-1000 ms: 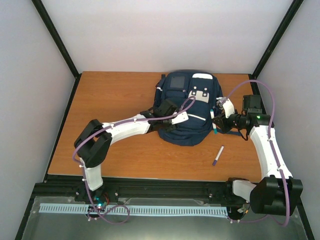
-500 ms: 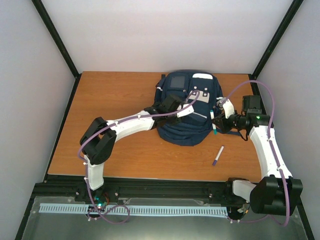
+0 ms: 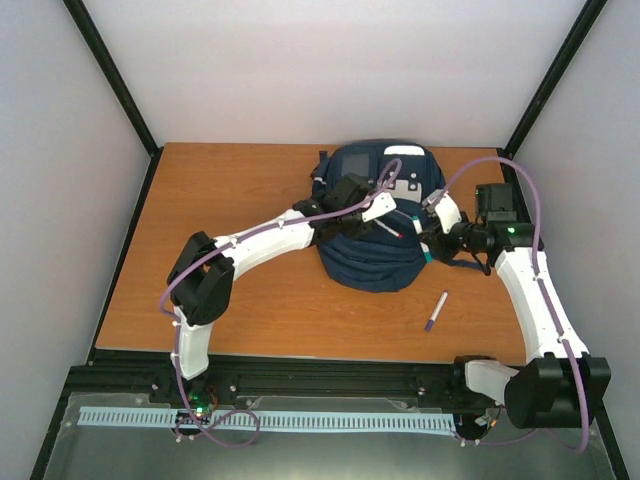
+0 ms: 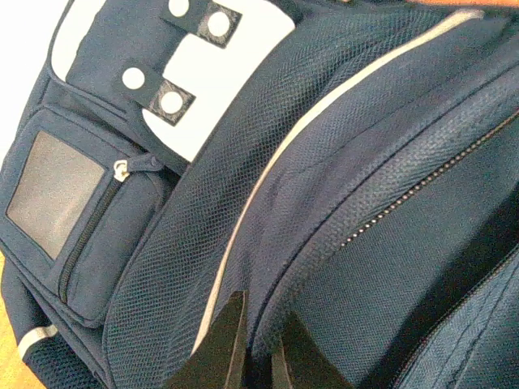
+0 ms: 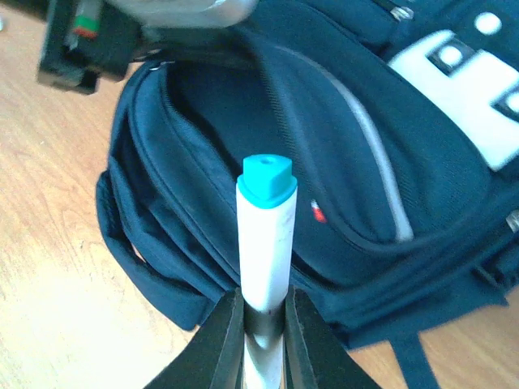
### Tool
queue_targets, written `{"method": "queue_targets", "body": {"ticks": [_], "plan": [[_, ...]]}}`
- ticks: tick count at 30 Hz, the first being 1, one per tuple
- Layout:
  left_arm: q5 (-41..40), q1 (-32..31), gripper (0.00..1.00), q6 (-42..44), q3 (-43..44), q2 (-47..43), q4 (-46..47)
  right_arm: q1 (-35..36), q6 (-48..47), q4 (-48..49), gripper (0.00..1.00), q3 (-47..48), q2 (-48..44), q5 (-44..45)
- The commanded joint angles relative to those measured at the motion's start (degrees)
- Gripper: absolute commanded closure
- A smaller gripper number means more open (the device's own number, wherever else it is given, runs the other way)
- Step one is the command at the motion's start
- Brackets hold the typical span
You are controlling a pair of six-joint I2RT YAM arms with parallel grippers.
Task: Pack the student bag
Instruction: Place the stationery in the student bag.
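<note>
The student bag (image 3: 370, 262) lies flat at the 12 o'clock end of the bench (image 3: 230, 190), its top toward the far edge. Its main compartment gapes on the 6 o'clock side. In the right wrist view the inside is dark, and a small red tip shows at the mouth; what it belongs to cannot be told. The small zip pocket with the grey window (image 4: 57, 190) is zipped closed.

The widest stretch of wood lies at the bag's 9 o'clock. At its 3 o'clock only a narrow strip separates it from the bench edge, and the right arm's wrist fills that strip. A purple-capped marker (image 3: 436, 311) lies apart on the wood at the bag's 5 o'clock.

The left arm reaches from its 7 o'clock base, elbow bent, forearm slanting across the bag's front. The left pincer (image 4: 259, 344) is pressed together, pinching a fold of the bag's fabric beside the zip. The right arm rises along the right side and bends inward. The right pincer (image 5: 263, 312) pinches a white marker with a teal cap (image 5: 266, 235), held just beside the open compartment's mouth.
</note>
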Motion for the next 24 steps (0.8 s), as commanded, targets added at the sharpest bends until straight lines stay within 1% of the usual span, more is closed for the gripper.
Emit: {"method": "queue_targets", "body": {"ticks": [1, 5, 8, 9, 16, 20, 24], "plan": [[4.1, -0.3, 0.99, -7.6, 10.1, -0.1, -3.6, 5.7, -6.7, -1.7, 0.94, 2.9, 1.4, 2.4], [7.3, 0.2, 0.99, -11.1, 13.0, -1.1, -6.0, 11.0, -11.0, 0.1, 0.94, 3.4, 1.3, 7.8], [9.6, 1.3, 0.99, -12.4, 15.4, -1.1, -8.3, 13.9, -13.9, 0.4, 0.94, 4.9, 2.4, 11.6], [10.1, 1.7, 0.99, -12.8, 15.8, -1.2, -8.4, 15.8, -14.9, 0.5, 0.94, 5.4, 2.7, 12.9], [10.7, 3.1, 0.99, -14.9, 17.4, -1.3, -11.5, 22.5, -22.1, 3.4, 0.94, 6.4, 4.8, 23.8], [13.6, 4.4, 0.99, -16.9, 17.4, -1.5, -11.5, 25.6, -26.9, 7.8, 0.95, 4.4, 5.8, 30.1], [15.8, 5.5, 0.99, -18.1, 17.8, -1.6, -11.6, 27.6, -29.6, 12.8, 0.95, 3.0, 7.3, 34.4]]}}
